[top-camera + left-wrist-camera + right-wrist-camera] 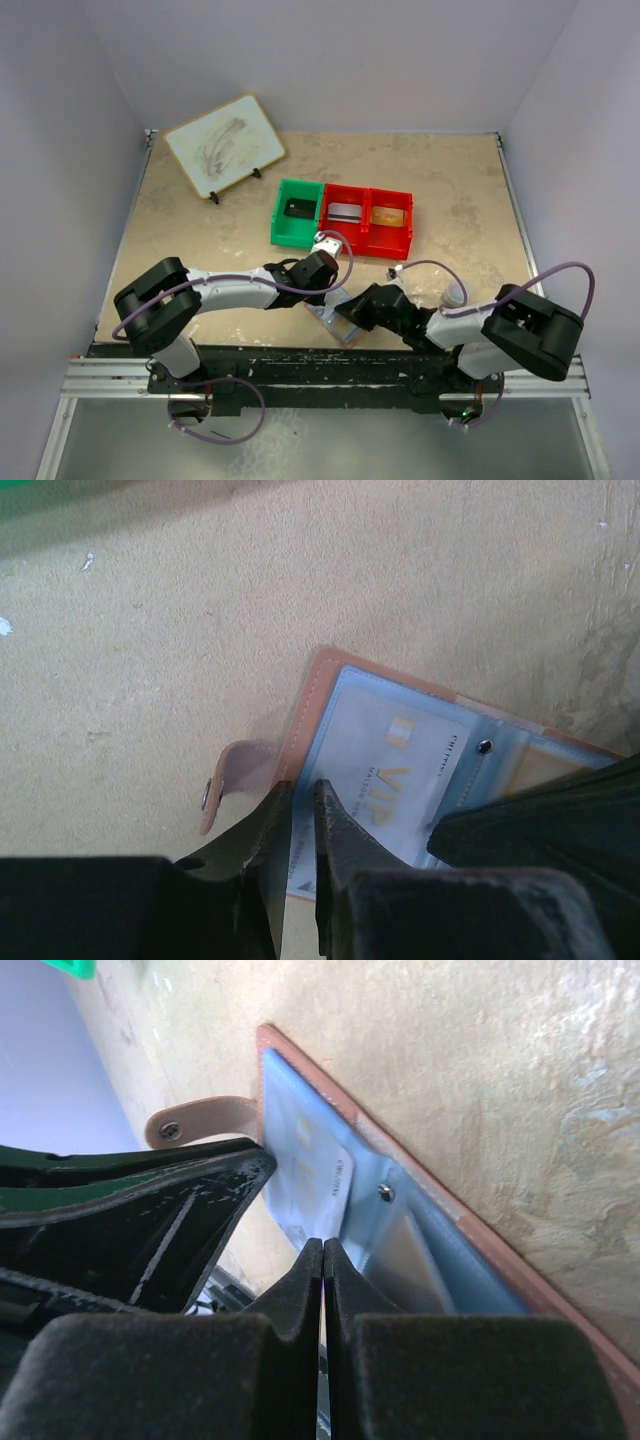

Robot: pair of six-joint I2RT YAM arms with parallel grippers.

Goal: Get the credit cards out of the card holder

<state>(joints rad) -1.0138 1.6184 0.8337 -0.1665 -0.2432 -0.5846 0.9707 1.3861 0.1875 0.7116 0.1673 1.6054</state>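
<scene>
The card holder (335, 322) lies open near the table's front edge. It has a tan leather rim (305, 705), pale blue panels (300, 1120) and a snap strap (235, 770). A white credit card (380, 760) marked VIP sits in its left panel. My left gripper (301, 788) points down at the holder's left edge (330, 300). Its jaws stand a narrow slit apart with nothing between them. My right gripper (323, 1243) is shut, its tips empty beside the white card (325, 1185). It comes in from the right (352, 315).
A green bin (297, 213) and two joined red bins (366, 220) stand behind the holder, each with something inside. A white board (224, 143) leans at the back left. A small pale object (455, 293) sits just behind the right arm.
</scene>
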